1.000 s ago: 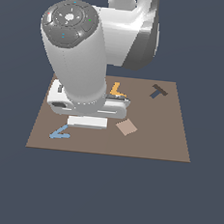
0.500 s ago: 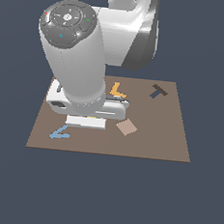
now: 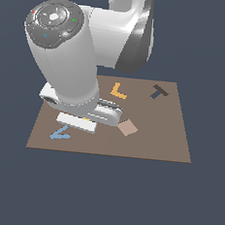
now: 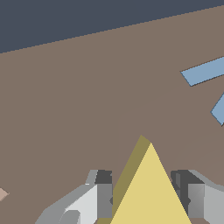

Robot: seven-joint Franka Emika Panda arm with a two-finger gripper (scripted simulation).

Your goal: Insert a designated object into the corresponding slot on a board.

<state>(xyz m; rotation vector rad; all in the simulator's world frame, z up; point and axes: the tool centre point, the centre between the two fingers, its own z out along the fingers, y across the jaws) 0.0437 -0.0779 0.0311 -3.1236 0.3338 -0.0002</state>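
In the exterior view the arm hangs low over the board (image 3: 156,133), near its corner where the blue V-shaped piece (image 3: 60,133) lies; the tool is hidden under the wrist, and the orange L-shaped piece (image 3: 118,91) and T-shaped recess (image 3: 158,92) lie toward the far edge. In the wrist view the tool (image 4: 144,197) has a finger at each flank of the yellow triangle (image 4: 151,192), apparently clamped on it, above bare board. I judge the grasp done; no triangular slot shows, so carrying and insertion remain.
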